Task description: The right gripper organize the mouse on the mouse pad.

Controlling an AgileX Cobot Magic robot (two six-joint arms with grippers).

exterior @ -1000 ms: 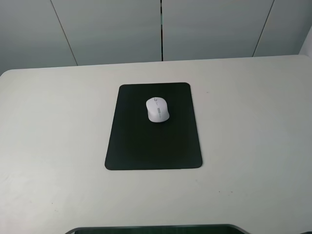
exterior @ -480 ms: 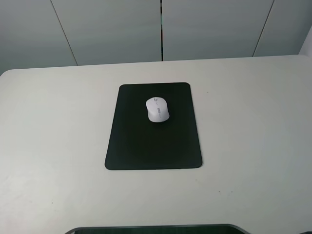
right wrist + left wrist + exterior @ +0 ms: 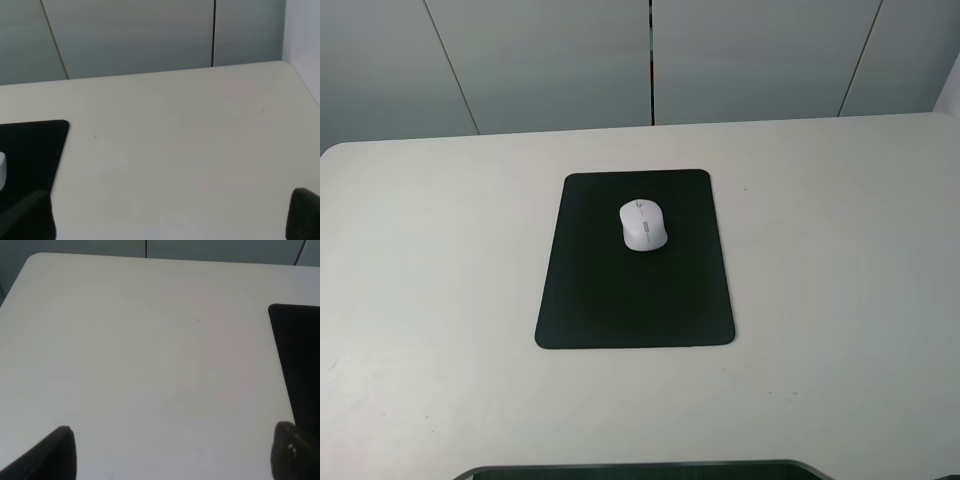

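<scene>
Item: my right gripper (image 3: pixel 170 215). In the right wrist view its two dark fingertips (image 3: pixel 305 215) show at the near edge, spread wide with bare table between them; released, holding nothing. Not seen in the high camera.

Item: my left gripper (image 3: pixel 172 452). Two dark fingertips (image 3: pixel 50 455) at the near edge of the left wrist view, far apart over bare table; released, empty.

Item: dark curved edge (image 3: pixel 640 468) at the very front of the high view; I cannot tell what it is.

Item: table (image 3: pixel 840 300). Pale, matte, rounded at the far left corner.

Item: mouse pad (image 3: pixel 620 300). Flat black rectangle with rounded corners, lying near the middle of the table, long side running front to back. One corner of it (image 3: pixel 30 150) shows in the right wrist view, another (image 3: pixel 300 350) in the left wrist view.

Item: mouse (image 3: pixel 643 224). Small, white, oval, grey scroll wheel. Resting on the far half of the pad, roughly centred side to side, fully inside its edges. A sliver of it (image 3: pixel 2 170) appears in the right wrist view.

Item: grey panelled wall (image 3: pixel 550 60) behind the table.
</scene>
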